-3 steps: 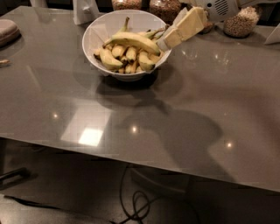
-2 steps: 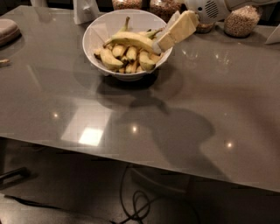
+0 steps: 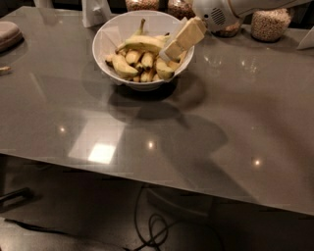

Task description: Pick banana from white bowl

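Note:
The white bowl (image 3: pixel 110 37) stands at the back of the grey table (image 3: pixel 235 122) and holds several bananas. The long curved banana (image 3: pixel 140 43) lies across the top of the shorter stubby ones, its dark stem pointing up toward the bowl's far rim. My gripper (image 3: pixel 167 53) reaches in from the upper right on a white arm. Its cream fingers slant down over the bowl's right rim, and their tips are at the right end of the long banana, among the fruit.
Glass jars of grains (image 3: pixel 269 23) stand along the back edge, behind the arm. A white object (image 3: pixel 95 11) stands behind the bowl. A beige pad (image 3: pixel 7 35) lies at the far left. Cables lie on the floor (image 3: pixel 152 230) under the table.
The gripper has moved left and down, from beside the bowl's right rim to inside the bowl at the long banana. The view has not moved.

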`<move>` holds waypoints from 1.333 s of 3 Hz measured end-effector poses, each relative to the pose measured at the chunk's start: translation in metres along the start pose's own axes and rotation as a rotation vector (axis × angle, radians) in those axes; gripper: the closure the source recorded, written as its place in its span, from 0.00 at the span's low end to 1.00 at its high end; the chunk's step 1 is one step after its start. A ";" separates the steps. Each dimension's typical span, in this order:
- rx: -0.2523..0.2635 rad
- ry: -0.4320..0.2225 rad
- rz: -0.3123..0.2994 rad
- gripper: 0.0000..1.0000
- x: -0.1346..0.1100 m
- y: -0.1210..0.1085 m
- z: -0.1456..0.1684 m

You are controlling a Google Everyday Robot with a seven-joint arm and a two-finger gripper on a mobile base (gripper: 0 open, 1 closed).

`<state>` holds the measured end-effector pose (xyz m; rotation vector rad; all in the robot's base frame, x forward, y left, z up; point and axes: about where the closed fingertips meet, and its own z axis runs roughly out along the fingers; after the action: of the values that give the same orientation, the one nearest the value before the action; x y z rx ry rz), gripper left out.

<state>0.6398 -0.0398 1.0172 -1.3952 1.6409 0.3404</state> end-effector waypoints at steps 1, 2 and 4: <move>0.016 -0.007 0.011 0.00 0.002 -0.014 0.021; 0.022 -0.019 0.031 0.18 0.003 -0.025 0.036; 0.022 -0.039 0.078 0.46 0.010 -0.036 0.053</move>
<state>0.6965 -0.0197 0.9928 -1.3024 1.6656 0.3912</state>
